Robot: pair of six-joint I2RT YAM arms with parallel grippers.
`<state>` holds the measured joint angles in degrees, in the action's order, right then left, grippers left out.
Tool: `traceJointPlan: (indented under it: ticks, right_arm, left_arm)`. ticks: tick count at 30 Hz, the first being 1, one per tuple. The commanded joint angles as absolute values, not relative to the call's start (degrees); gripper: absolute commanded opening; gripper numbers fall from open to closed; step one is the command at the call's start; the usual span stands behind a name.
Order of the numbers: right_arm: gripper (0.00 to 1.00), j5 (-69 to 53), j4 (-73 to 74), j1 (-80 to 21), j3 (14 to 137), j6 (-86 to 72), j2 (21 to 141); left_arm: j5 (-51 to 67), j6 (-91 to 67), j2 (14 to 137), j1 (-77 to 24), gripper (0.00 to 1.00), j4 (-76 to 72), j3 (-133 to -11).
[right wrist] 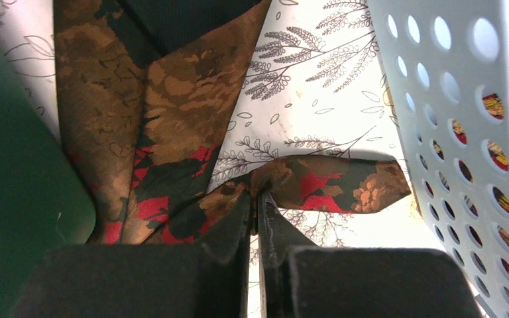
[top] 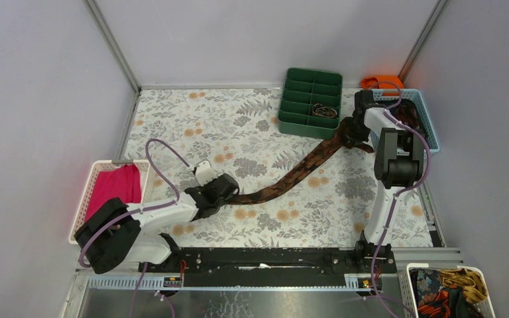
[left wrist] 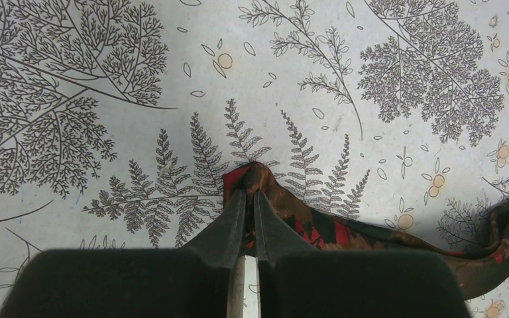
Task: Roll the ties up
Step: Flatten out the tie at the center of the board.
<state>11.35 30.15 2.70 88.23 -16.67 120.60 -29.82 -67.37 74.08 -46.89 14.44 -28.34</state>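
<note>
One dark red-black tie point(top: 298, 171) with tan patterns lies in a curve across the leaf-print table from left-centre to the back right. My left gripper point(top: 228, 193) is at its folded middle. In the left wrist view the left gripper point(left wrist: 248, 193) is shut on the bunched middle of the tie point(left wrist: 344, 232). My right gripper point(top: 349, 136) is at the wide end, between the green tray and the blue basket. In the right wrist view the right gripper point(right wrist: 255, 193) is shut on a fold of the tie point(right wrist: 344, 182), whose broad part point(right wrist: 179, 99) hangs up to the left.
A green divided tray point(top: 298, 86) at the back holds a rolled tie point(top: 325, 110). A blue basket point(top: 431, 126) stands at the right, with an orange cloth point(top: 381, 81) behind it. A white basket point(top: 86, 199) with a magenta cloth point(top: 116, 185) is at the left. Another basket point(top: 484, 278) of ties is at the near right.
</note>
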Motion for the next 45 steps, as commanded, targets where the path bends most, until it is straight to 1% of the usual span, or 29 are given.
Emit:
traceJointPlan:
  ticks: [1,9,17,19,21,24,25,27,29,31,32,34,36,41,45]
  right_arm:
    - [0.06,9.49,26.73,1.72,87.70,-13.80,114.56]
    - [0.07,13.78,27.17,-2.11,94.12,-6.06,116.10]
    - [0.08,19.96,27.48,-2.81,100.69,-0.32,123.56]
    - [0.10,21.48,28.66,-2.78,102.84,1.34,125.97]
    - [0.15,21.70,30.16,-2.80,105.03,2.23,128.38]
    - [0.33,21.47,32.85,-2.80,107.65,1.36,131.15]
    - [0.36,20.66,32.91,-2.81,107.57,1.11,131.27]
    - [0.45,19.64,32.53,-2.77,106.63,0.40,130.86]
    - [0.51,18.56,31.71,-2.85,105.69,0.35,130.07]
    - [0.52,17.70,30.91,-2.90,104.47,-1.76,128.07]
    - [0.53,16.15,28.38,-3.68,101.91,-2.67,124.43]
    - [0.54,15.87,25.25,-4.51,98.85,-3.28,120.82]
    - [0.55,15.02,25.12,-5.02,97.44,-4.22,118.01]
    - [0.57,12.04,26.07,-7.05,90.88,-6.98,108.42]
    - [0.57,8.87,23.04,-9.86,83.31,-8.59,99.88]
  left_arm:
    - [-27.61,-66.98,77.02,-48.06,0.10,21.98,-27.28]
    - [-27.79,-66.84,79.01,-48.33,0.10,21.67,-28.12]
    - [-27.95,-66.95,79.74,-48.29,0.10,21.62,-28.21]
    - [-27.89,-66.93,80.29,-48.34,0.10,21.63,-28.38]
    - [-27.85,-66.89,80.70,-48.32,0.10,21.62,-28.48]
    - [-27.82,-66.88,80.94,-48.36,0.10,21.72,-28.64]
    - [-27.82,-66.88,80.84,-48.34,0.10,21.73,-28.65]
    - [-27.86,-67.01,80.57,-48.42,0.10,21.91,-28.50]
    - [-27.89,-67.14,80.31,-48.42,0.10,22.21,-28.41]
    - [-27.81,-67.15,80.10,-48.40,0.10,22.41,-28.32]
    - [-27.65,-67.15,79.93,-48.56,0.10,22.65,-28.30]
    - [-27.63,-67.13,79.80,-48.81,0.10,23.13,-28.43]
    - [-27.54,-67.06,79.24,-49.09,0.16,23.96,-28.71]
    - [-28.98,-67.26,73.67,-49.83,0.42,26.73,-29.58]
    - [-28.95,-66.03,69.81,-49.94,0.50,27.81,-31.04]
